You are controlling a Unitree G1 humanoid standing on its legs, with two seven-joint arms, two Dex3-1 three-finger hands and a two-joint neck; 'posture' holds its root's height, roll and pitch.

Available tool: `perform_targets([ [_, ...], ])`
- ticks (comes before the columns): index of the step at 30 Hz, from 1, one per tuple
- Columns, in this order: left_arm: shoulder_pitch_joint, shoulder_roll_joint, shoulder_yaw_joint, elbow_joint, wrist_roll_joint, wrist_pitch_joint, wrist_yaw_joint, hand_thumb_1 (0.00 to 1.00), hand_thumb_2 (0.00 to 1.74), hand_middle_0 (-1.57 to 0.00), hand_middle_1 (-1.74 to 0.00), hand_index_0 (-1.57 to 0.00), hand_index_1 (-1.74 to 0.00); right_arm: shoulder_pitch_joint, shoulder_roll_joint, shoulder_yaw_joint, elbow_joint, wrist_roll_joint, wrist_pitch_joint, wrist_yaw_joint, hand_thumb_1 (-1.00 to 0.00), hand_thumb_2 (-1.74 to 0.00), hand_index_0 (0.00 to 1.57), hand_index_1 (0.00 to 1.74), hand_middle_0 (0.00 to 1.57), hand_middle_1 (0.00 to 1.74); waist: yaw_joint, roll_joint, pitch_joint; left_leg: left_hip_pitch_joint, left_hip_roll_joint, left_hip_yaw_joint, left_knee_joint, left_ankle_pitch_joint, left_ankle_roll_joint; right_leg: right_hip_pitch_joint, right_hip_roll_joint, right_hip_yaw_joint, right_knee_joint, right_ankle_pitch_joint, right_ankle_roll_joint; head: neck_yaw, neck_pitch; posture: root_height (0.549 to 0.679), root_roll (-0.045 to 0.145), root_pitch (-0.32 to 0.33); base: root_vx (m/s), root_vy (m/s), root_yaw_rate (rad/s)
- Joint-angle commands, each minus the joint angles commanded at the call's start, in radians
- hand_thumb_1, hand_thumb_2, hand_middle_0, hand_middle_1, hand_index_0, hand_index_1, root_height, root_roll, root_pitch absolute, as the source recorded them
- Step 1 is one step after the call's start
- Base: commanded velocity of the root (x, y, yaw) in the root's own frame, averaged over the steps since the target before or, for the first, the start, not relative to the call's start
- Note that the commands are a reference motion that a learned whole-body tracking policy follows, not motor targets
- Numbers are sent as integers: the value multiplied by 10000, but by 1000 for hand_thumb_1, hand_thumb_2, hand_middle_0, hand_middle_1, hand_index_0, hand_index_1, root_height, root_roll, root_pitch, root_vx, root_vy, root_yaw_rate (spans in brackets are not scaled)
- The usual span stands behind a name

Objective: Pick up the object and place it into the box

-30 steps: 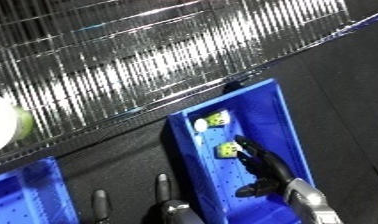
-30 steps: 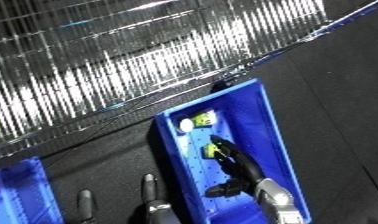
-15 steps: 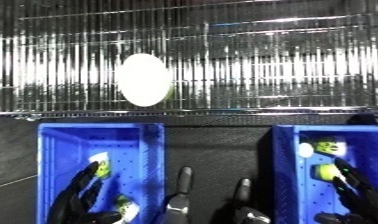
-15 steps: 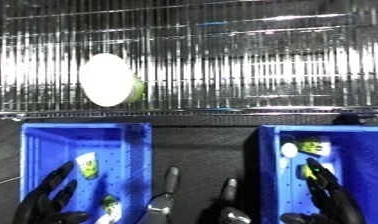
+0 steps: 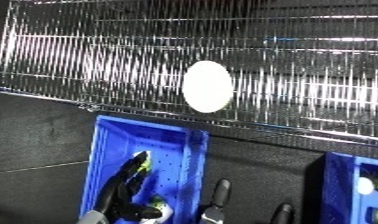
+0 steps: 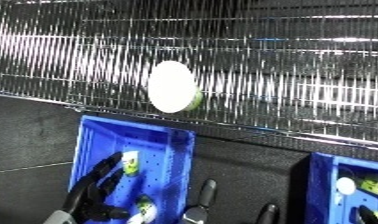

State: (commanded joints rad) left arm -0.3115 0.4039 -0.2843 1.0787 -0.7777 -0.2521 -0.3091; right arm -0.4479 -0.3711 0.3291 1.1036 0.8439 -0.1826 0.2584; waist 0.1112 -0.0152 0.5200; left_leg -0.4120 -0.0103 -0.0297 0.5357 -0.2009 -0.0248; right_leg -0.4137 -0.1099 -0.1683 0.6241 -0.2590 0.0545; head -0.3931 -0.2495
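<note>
The wire rack spanned the upper part of the view, its bars throwing back glare. On it lay the object, a pale oval with a green edge showing in the right eye view; it was untouched and well apart from either hand. Below the rack, on the dark floor, stood the left blue bin, and a second blue bin showed at the lower right, already holding small pale and green items. The left hand reached down inside the left bin, fingers long and relaxed, not closed on anything; small green-and-white items lay beside its fingertips, though contact was hard to judge. The right hand was mostly out of view, only its fingertips showing in the second bin. The object's position on the rack suggested the pick had not begun.
</note>
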Motion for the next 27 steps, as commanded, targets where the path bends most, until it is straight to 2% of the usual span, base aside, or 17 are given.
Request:
perform_targets([
  [3, 52, 40, -53, -535, -123, -492, 8, 0, 0, 0, 0, 0, 0, 131, 8, 24, 16, 90, -62, 32, 0, 0, 0, 0, 0, 0, 104, -56, 0, -32, -8, -44, -8, -24, 1, -4, -25, -53, 29, -16, 5, 56, 233, 650, 38, 59, 28, -13, 82],
  [6, 168, 82, -148, -1272, -165, -1025, 19, 0, 0, 0, 0, 0, 0, 289, -15, -10, -40, 257, -100, 7, 0, 0, 0, 0, 0, 0, 229, -78, 0, -73, -46, -112, -17, -54, 7, -9, -63, -122, 44, -26, 7, 194, 705, 650, 37, 62, 37, -23, 130],
  [12, 359, 407, -272, -3189, -417, -1839, 256, 0, 0, 0, 0, 0, 0, 597, -59, -62, -180, 632, -148, -8, 0, 0, 0, 0, 0, 0, 502, -143, 0, -254, -136, -222, -5, -113, 23, -86, -133, -286, 80, -14, 28, 620, 980, 650, 34, 74, 19, -36, 112],
  [18, 213, 895, -359, -5013, -598, -2120, 501, 0, 0, 0, 0, 0, 0, 865, -96, -41, -210, 997, -170, 47, 0, 0, 0, 0, 0, 0, 677, -231, 0, -368, -235, -320, 93, -219, 48, -127, -182, -372, 156, -27, 30, 903, 1002, 650, 33, 78, 37, -25, 84],
  [27, -74, 1392, -186, -6861, -903, -2208, 464, 0, 0, 0, 0, 0, 0, 1159, -181, -135, -86, 1375, -228, 280, 0, 0, 0, 0, 0, 0, 860, -311, 0, -469, -343, -410, 155, -288, 45, -137, -229, -462, 167, 10, 58, 1270, 784, 651, 30, 83, 31, -24, 54],
])
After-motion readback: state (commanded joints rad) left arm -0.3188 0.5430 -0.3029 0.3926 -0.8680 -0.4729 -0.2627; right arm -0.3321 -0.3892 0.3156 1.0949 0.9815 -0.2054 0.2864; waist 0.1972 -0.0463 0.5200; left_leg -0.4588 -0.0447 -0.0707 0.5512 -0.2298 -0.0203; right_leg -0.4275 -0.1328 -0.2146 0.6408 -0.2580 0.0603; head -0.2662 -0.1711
